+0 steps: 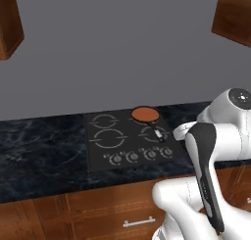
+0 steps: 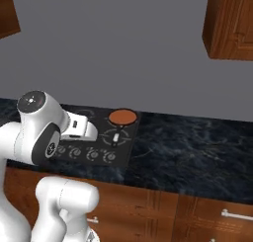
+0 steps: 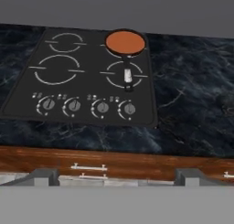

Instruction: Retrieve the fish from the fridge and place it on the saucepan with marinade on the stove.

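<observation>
A: Saucepan (image 3: 125,42) location?
B: Back right burner of the stove (image 3: 82,77), marinade (image 3: 125,41) inside, handle pointing toward the knobs (image 3: 87,107).
A: Pincer (image 3: 116,176)?
B: Spread wide, holding nothing, short of the dark marble desk's (image 3: 192,104) front edge.

Glossy white rounded arm (image 1: 196,204) built from thick tubular links, bulbous at joints. Dark charcoal elongated inlay panel (image 1: 207,175) runs along one link. Round dark grey joint cap (image 2: 32,100) with small pale markings tops shoulder-like segment. Second dark oval panel (image 2: 47,142) beneath it, small light emblem on it.
</observation>
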Controlling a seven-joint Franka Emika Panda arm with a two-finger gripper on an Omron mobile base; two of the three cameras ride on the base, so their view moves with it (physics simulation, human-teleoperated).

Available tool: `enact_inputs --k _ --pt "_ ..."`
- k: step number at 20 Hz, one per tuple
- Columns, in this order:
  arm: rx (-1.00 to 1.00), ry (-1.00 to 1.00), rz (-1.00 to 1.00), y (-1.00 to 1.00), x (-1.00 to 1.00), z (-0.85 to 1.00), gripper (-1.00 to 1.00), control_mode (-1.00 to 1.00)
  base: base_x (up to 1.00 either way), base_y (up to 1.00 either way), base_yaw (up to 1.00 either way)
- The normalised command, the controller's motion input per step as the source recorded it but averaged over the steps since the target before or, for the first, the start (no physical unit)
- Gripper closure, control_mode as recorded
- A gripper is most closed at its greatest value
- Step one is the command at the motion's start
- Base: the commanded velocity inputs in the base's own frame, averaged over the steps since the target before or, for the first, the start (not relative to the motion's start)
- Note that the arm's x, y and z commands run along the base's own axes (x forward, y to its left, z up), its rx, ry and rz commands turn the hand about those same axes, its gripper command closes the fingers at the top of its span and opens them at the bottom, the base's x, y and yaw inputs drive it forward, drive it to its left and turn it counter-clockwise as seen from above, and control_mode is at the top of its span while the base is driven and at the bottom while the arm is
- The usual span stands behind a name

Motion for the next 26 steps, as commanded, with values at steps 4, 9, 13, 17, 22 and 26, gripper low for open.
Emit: enact_inputs --k 4,9,13,17,22,26 --pt "0.0 0.0 0.0 0.0 0.0 0.0 -1.0 1.0 -0.78 0.0 0.0" --pt "0.0 0.0 0.0 0.0 0.0 0.0 -1.0 1.0 -0.63 0.0 0.0" --pt "0.0 0.0 0.0 0.0 0.0 0.0 -1.0 1.0 -0.68 0.0 0.02" --pt "0.0 0.0 0.0 0.0 0.0 0.0 -1.0 1.0 -0.7 0.0 0.06" --pt "0.0 0.0 0.0 0.0 0.0 0.0 -1.0 1.0 -0.79 -0.1 0.03" --pt "0.0 0.0 0.0 0.0 0.0 0.0 -1.0 1.0 -0.64 -0.28 -0.02"
